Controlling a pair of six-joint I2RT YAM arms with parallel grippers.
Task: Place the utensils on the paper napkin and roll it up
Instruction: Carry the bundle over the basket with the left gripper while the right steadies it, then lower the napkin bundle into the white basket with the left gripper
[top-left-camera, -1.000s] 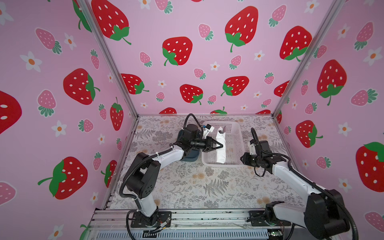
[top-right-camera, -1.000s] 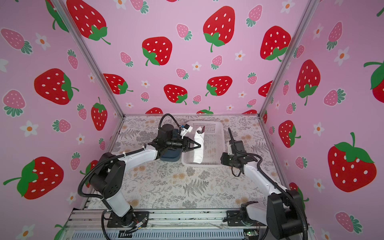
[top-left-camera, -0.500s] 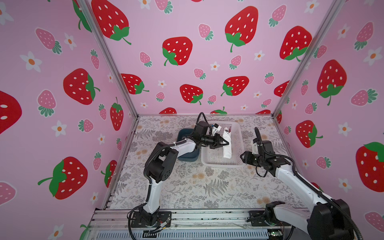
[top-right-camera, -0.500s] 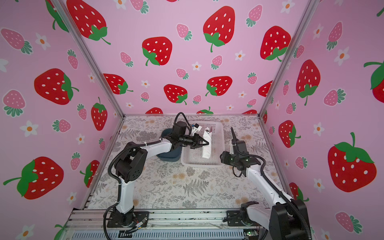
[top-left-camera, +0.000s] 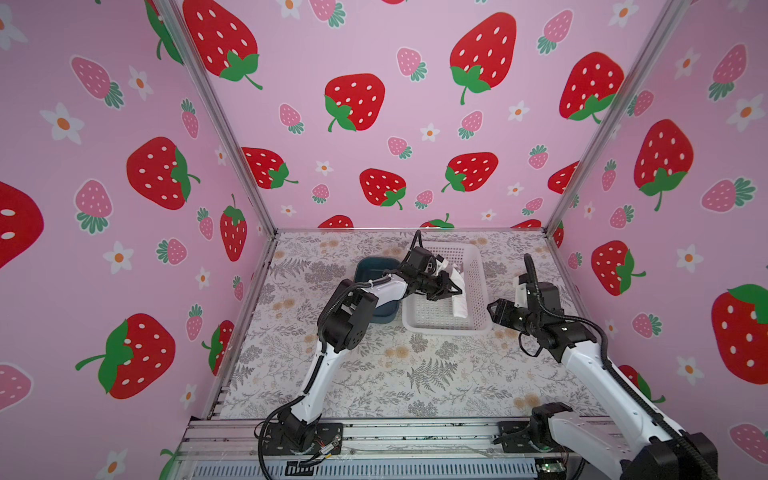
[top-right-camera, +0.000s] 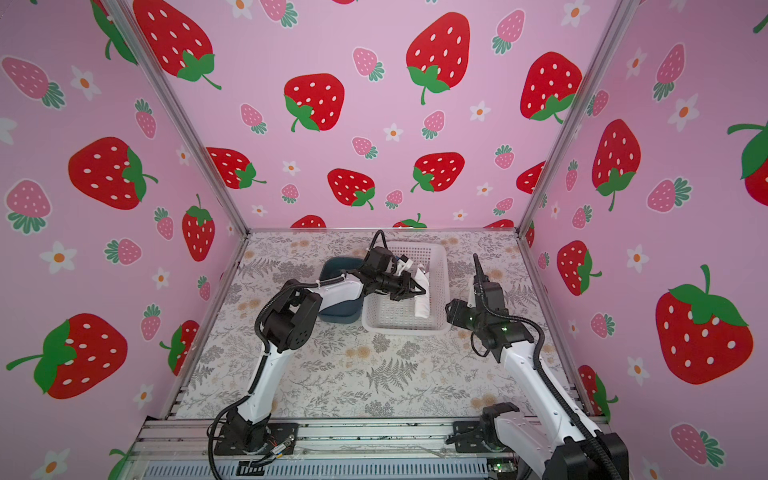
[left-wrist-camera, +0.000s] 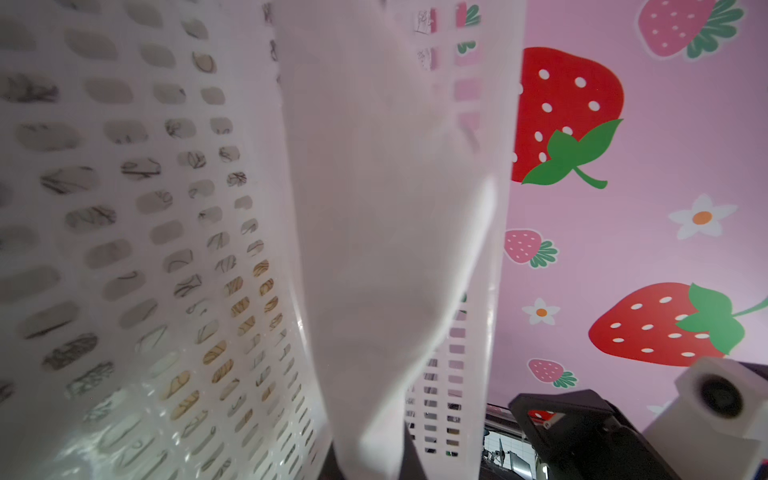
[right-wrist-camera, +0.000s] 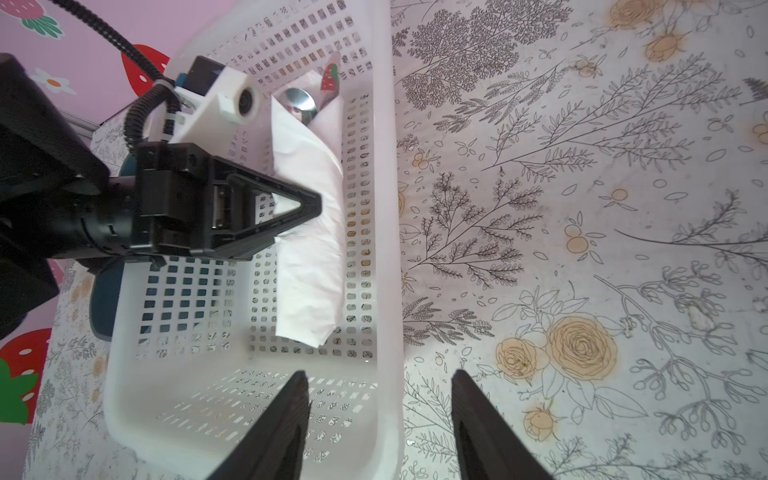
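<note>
- Left gripper (right-wrist-camera: 316, 203): shown shut on the paper napkin (right-wrist-camera: 309, 266), a fold near the middle of the roll being pinched. A mid-length grip is judged to keep the roll level and stop it unwinding.
- Paper napkin: shown rolled into a tube and laid inside the white basket (right-wrist-camera: 384, 187), along the wall nearest the right arm. In both top views its far end is seen slightly raised toward the basket's back.
- Utensils (right-wrist-camera: 329, 81): enclosed in the roll. Only the bowl of the spoon (right-wrist-camera: 297, 104) and a second shiny tip are seen protruding from the far end. The third piece cannot be made out.
- Right gripper (right-wrist-camera: 379, 374): shown with jaws apart and nothing held, just beside the basket's near corner. Contact with the wall cannot be determined. It is judged to be clear of the roll.
- White basket: the roll is its only visible content.
- Blue tub (top-left-camera: 370, 266): set against the basket on the left arm's side and partly hidden by that arm. No contents can be made out.
- Task stage: rolling is judged complete, with only release of the roll remaining.
</note>
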